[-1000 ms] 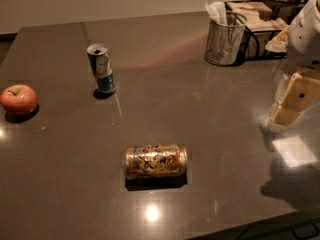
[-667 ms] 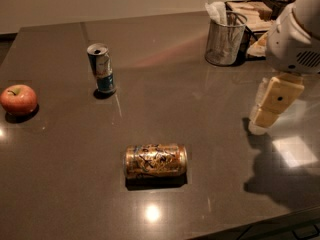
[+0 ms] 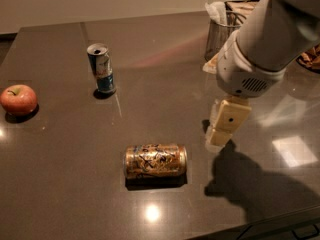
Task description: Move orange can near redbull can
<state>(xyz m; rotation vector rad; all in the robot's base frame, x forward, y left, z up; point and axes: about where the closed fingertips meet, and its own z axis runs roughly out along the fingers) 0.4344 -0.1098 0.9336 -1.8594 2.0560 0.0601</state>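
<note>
- The gripper (image 3: 218,134) hangs low over the table (image 3: 165,89), just right of the orange can (image 3: 155,160) and not touching it; it holds nothing; it is spread wide open
- The orange can lies on its side toward the near edge, its long axis running left to right; the redbull can (image 3: 101,68) stands upright well apart from it, farther back and to the left; an apple (image 3: 18,99) sits at the far left
- Step in hand, as I judge it: the approach, with no grasp made yet
- The next move calls for shifting left until the gripper is above the can's middle, aligning across its round body, then lowering to grip; a lying can may roll if nudged off-centre
</note>
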